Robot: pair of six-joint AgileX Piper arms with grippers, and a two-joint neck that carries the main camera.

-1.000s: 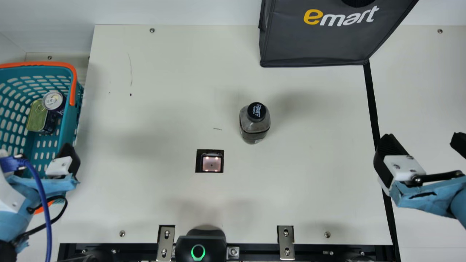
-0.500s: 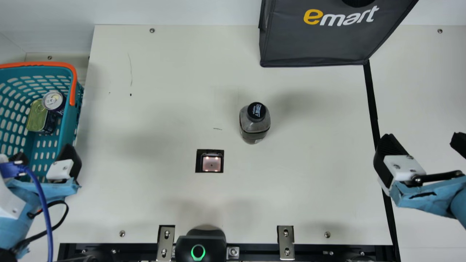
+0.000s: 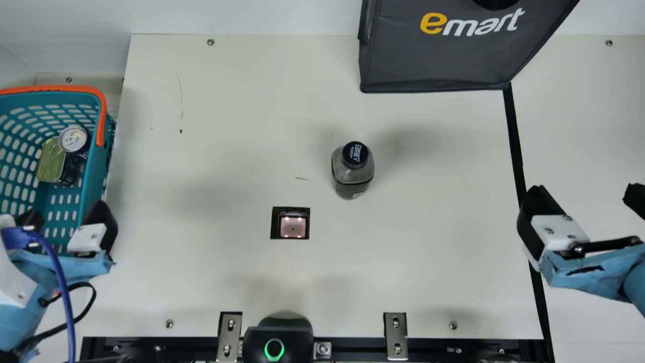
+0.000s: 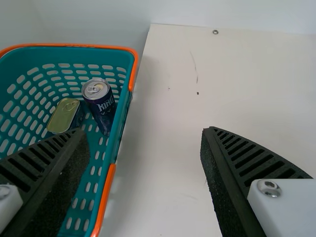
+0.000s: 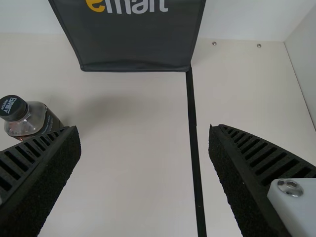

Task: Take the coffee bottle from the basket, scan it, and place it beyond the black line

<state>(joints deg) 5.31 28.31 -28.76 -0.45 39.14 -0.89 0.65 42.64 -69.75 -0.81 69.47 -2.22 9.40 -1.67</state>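
The coffee bottle stands on the table outside the basket — removal complete, scan unconfirmed, placement beyond the black line outstanding — with left gripper and right gripper both spread and empty.

"What's moved on your side?"

"My left gripper. In the main view it has drifted a little to the right, and slightly nearer the table's front edge."

"Anything along with it?"

"Its blue cable and the black cable have shifted the same way. I also see less of the basket now: its near orange edge, plain beside the arm a second ago, is mostly covered, just a sliver left."
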